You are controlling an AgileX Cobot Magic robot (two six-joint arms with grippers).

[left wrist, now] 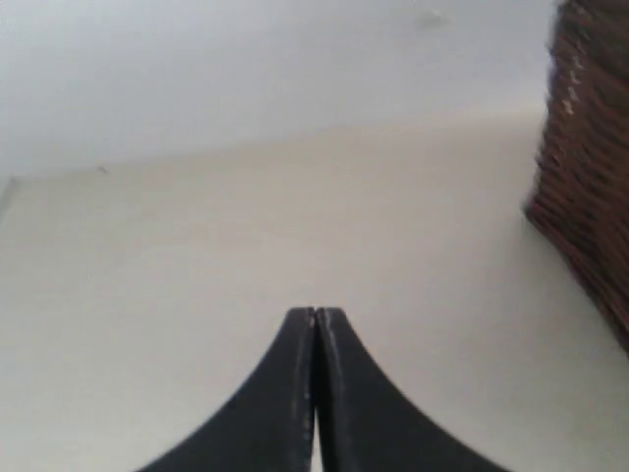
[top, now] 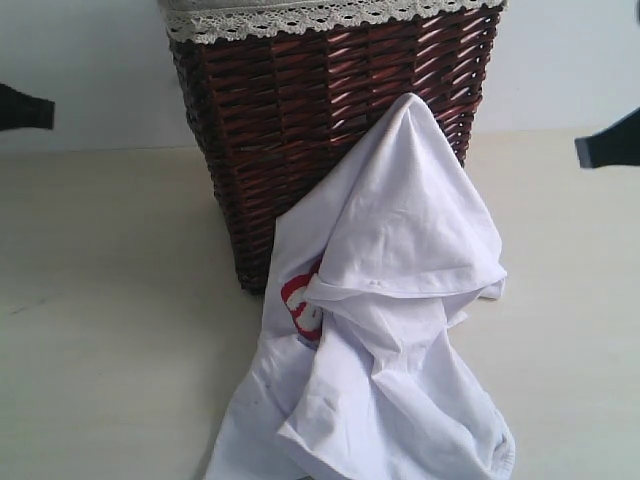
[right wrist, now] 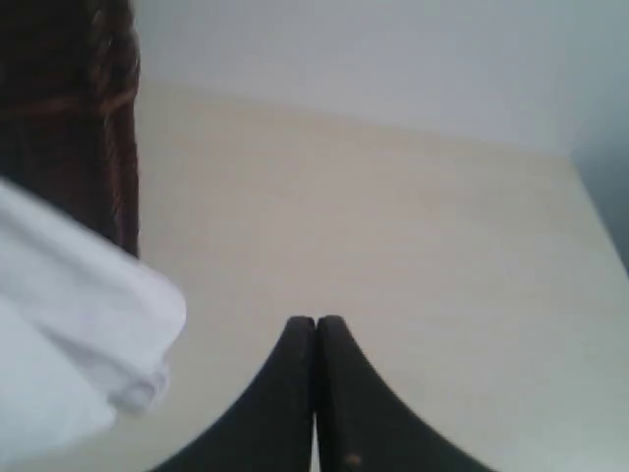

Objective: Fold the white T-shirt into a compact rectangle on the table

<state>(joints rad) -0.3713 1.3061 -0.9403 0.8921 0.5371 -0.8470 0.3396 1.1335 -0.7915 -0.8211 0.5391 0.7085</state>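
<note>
The counter (top: 100,300), pale cream and matte, is spread across the lower two thirds of the exterior view, and a pale wall (top: 90,60) is seen behind it. A dark brown wicker basket (top: 300,120) is set on the counter at the upper centre of the frame, its rim covered by a white lace-trimmed liner (top: 300,18). The white T-shirt (top: 400,250) is leaned unfolded against the basket's front: its peak is propped on the wicker right of centre, and the crumpled cloth is spilled down onto the counter at the lower centre, so that the basket's lower right is hidden. Red-outlined lettering (top: 300,300) is partly shown in a fold at the shirt's left side. The dark end of the left arm (top: 25,108) is seen at the left edge and that of the right arm (top: 610,140) at the right edge, both raised above the counter and kept well apart from the shirt. The jaws of the left gripper (left wrist: 314,315) are pressed together on nothing, with the basket off to one side. The jaws of the right gripper (right wrist: 315,321) are likewise pressed together and empty, the shirt lying near but untouched.
</note>
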